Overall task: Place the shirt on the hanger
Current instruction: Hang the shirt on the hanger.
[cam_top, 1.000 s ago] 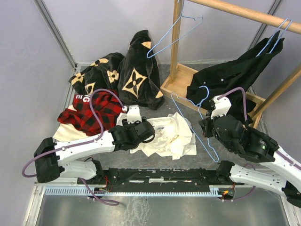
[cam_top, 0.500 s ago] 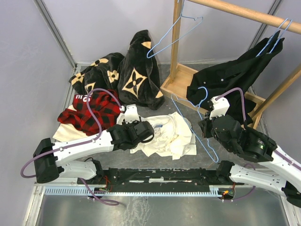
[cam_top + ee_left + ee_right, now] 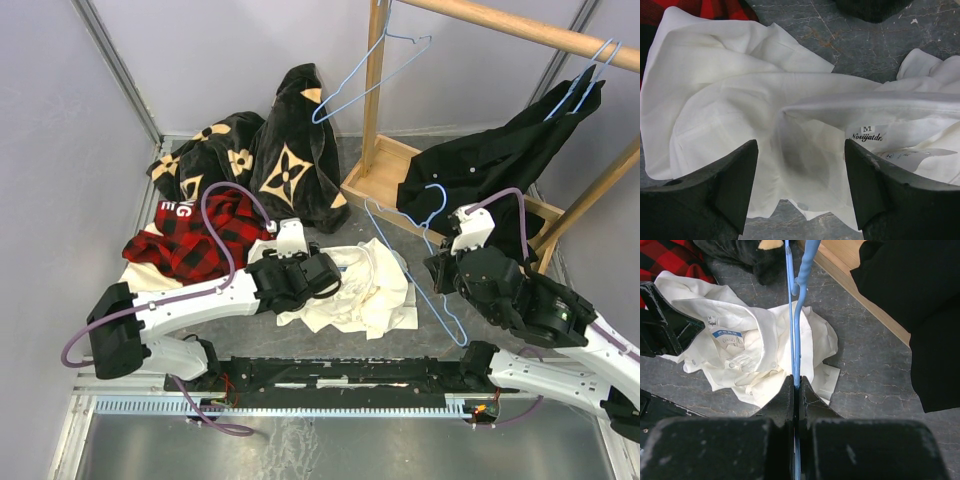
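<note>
**Top view:** The white shirt [image 3: 365, 290] lies crumpled on the grey table [image 3: 400, 342], near the middle and just beyond the arms' bases. The left claw [image 3: 328, 273] hangs at the shirt's left edge; from this height it is hard to tell whether its tips touch the cloth. On the right, the right claw [image 3: 440, 272] holds the blue hanger [image 3: 440, 195]. The hanger slants from far left to near right beside the shirt. A red plaid shirt [image 3: 190, 240] sits to the left, with a black flower-patterned garment [image 3: 270, 160] heaped beyond it. A dark garment [image 3: 500, 160] hangs on a wooden rack [image 3: 375, 110] at the far right.

**Left wrist view:** The left claw's two dark fingers [image 3: 725, 190] stand wide apart with nothing pinched between them. The shirt fills the space beyond them, its collar open to show a label [image 3: 867, 132] marked M. Bare table shows on the far side.

**Right wrist view:** The right claw's fingers [image 3: 782, 400] are pressed tight on the hanger's blue wire. The wire runs straight away from the camera, crossing in front of the shirt's right side. The rest of the shirt spreads to the left, collar label up, with the left claw just beside its left edge. The dark garment and the rack's base lie to the right.
</note>
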Controlling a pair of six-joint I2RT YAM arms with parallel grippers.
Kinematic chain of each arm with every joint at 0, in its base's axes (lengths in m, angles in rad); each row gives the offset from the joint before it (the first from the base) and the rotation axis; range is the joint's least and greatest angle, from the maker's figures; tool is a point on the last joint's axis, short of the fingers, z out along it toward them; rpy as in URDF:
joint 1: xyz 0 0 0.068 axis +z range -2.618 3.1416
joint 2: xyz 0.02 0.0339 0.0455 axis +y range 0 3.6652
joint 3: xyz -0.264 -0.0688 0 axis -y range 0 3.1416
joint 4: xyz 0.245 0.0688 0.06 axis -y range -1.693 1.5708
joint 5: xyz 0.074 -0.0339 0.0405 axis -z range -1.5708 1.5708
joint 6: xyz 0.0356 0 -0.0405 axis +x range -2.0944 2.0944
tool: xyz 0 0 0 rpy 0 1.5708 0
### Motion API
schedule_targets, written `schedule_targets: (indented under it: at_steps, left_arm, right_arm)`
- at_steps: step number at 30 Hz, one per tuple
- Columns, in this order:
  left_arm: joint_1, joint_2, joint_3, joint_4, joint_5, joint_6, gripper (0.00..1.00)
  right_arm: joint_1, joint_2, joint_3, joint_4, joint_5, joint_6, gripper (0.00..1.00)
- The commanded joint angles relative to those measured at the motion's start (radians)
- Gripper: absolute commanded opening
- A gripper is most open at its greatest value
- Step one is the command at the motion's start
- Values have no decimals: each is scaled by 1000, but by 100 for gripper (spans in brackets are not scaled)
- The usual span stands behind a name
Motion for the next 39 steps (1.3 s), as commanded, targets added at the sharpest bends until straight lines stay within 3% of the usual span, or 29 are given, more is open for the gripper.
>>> schedule_targets:
  at_steps: [1,7,14,25,26,30,34,39]
  left_arm:
    - [2,21,53,6,-61,-24,74]
    - [13,-19,22,-40,-91,-14,60]
    - [58,-74,-29,15,-28,68,38]
    - [60,-91,-56,75,40,103,23]
    - [60,-89,-59,79,46,102,18]
    - [64,-88,-36,67,25,123,3]
    - [85,-112,77,39,-3,258,3]
    - [122,-137,225,73,85,505,3]
  right_arm:
    - [2,-16,3,17,7,3,0]
    - [1,-17,17,9,5,-3,0]
    - [1,-10,56,1,7,-25,0]
    - [2,-37,139,-43,28,-64,0]
    - [0,-48,148,-44,18,-77,0]
    - [2,-62,189,-64,-71,-130,0]
    - [1,-27,271,-132,-274,-193,0]
    - [1,-3,347,-197,-474,-229,0]
